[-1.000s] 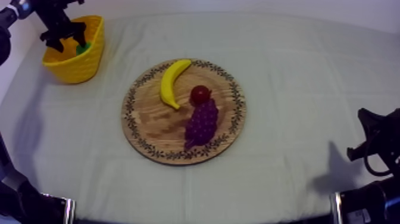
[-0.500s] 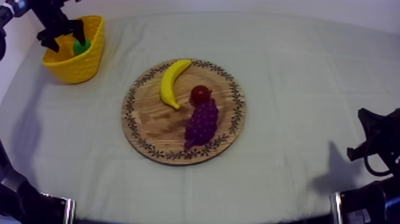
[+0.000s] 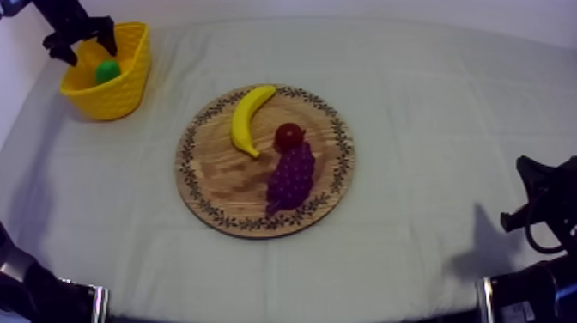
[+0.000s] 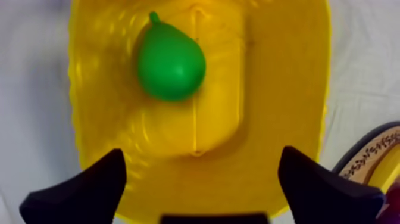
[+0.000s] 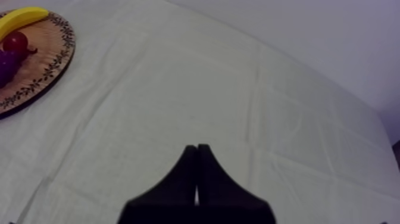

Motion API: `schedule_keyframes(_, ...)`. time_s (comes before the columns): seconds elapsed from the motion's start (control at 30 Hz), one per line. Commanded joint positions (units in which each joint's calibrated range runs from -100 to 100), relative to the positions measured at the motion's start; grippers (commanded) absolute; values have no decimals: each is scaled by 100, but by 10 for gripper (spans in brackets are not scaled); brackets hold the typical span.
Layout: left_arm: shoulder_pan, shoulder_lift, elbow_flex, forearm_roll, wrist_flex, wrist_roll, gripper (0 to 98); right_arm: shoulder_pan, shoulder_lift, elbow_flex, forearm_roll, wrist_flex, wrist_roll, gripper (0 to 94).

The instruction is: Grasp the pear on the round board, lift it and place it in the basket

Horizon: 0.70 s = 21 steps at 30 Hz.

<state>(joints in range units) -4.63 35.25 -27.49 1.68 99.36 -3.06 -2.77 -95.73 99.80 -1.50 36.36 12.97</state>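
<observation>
Lying in the yellow basket (image 3: 116, 96) (upper left of the top view), pear (image 3: 107, 71) under spread left gripper (image 3: 83, 45); right gripper (image 5: 196, 149) pressed together.

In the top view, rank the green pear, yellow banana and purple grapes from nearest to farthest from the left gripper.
1. Green pear, in the yellow basket under the left gripper.
2. Yellow banana, on the round wooden board's left part.
3. Purple grapes, on the board right of the banana.

The green pear (image 4: 171, 62) lies on its side inside the yellow basket (image 4: 280, 89), well apart from the wooden board (image 3: 223, 185).
</observation>
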Motion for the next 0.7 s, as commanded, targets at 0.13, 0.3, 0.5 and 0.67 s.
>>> schedule_keyframes(0.13,12,-497,301,17,21,-12,964,1,-3,-2,1,2,0,4)
schedule_keyframes(0.3,17,-906,599,20,37,9,962,1,-3,-2,1,2,2,4)
schedule_keyframes(0.5,18,-1329,966,20,40,29,956,1,-3,-2,1,2,4,4)
schedule_keyframes(0.67,-2,-1644,1318,20,4,55,933,1,-3,-2,1,2,4,4)
